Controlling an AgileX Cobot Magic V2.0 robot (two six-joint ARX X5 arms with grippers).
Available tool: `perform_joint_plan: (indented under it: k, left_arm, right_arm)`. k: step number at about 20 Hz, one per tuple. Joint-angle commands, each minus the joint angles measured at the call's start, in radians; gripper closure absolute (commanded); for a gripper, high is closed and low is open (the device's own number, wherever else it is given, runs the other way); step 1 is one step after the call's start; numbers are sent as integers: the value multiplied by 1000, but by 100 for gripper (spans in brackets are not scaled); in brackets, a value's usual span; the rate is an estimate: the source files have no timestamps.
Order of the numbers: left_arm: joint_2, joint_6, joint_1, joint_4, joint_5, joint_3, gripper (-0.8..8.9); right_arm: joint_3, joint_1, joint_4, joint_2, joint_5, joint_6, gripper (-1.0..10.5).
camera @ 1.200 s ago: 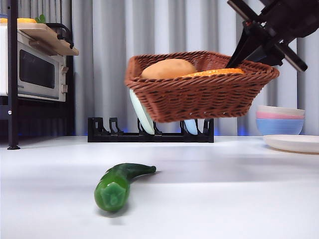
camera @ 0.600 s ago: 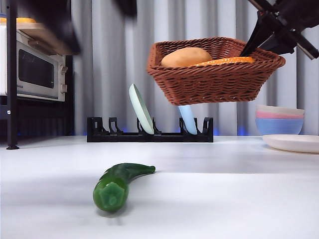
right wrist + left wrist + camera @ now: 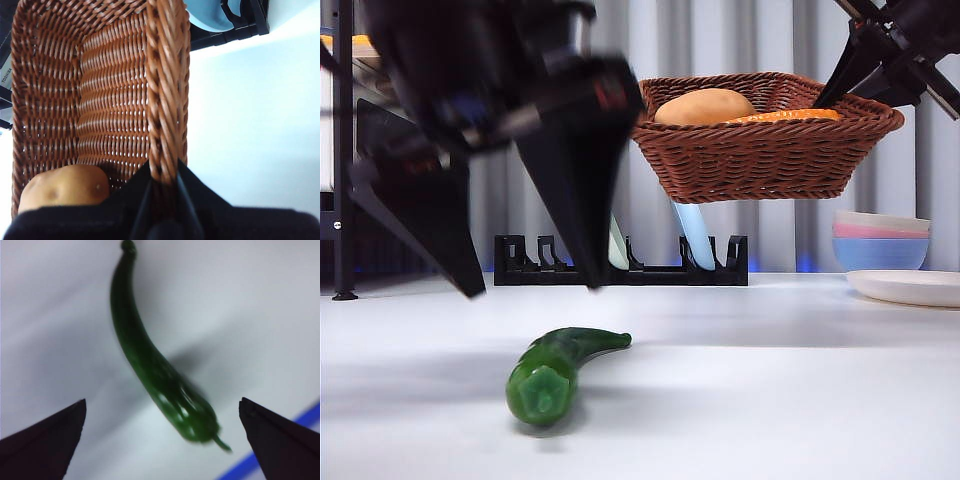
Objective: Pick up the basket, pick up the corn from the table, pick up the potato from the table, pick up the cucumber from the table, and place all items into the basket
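While the right pincer [image 3: 162, 182] stays clenched on the braided rim of the reddish-brown woven wicker basket [image 3: 770, 150], holding it aloft, the left pincer [image 3: 525, 285] has dropped into the front view since half a second ago. Jaws spread wide, nothing held. It hangs above the glossy, curved dark-green cucumber [image 3: 555, 368], which lies alone on the plain white worktop [image 3: 770, 400], thin tail toward 2 o'clock from its thick cut end.

The basket has drifted slightly up and toward 3 o'clock. Smooth tan potato [image 3: 705, 106] and orange-yellow corn cob [image 3: 785, 116] already inside, so the cucumber looks like the last pick.

Open worktop all round the cucumber. Black dish rack [image 3: 620, 265] sits well behind; stacked pastel bowls [image 3: 882, 240] far off at 3 o'clock.
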Motion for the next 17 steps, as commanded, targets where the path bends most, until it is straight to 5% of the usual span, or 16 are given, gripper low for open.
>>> perform_joint_plan:
  k: [1,8,10,14,17]
  left_arm:
    - [53,-2,20,44,31,-8,252]
    - [161,7,58,98,42,-8,266]
    - [175,14,61,101,42,-8,386]
    - [182,84,59,97,44,-8,848]
    - [182,134,55,60,78,-8,821]
  right_arm:
    - [12,0,23,-6,-11,13,959]
    - [12,0,23,-6,-11,13,959]
    - [12,0,23,-6,-11,13,959]
    - [12,0,23,-6,-11,13,959]
    - [12,0,23,-6,-11,13,959]
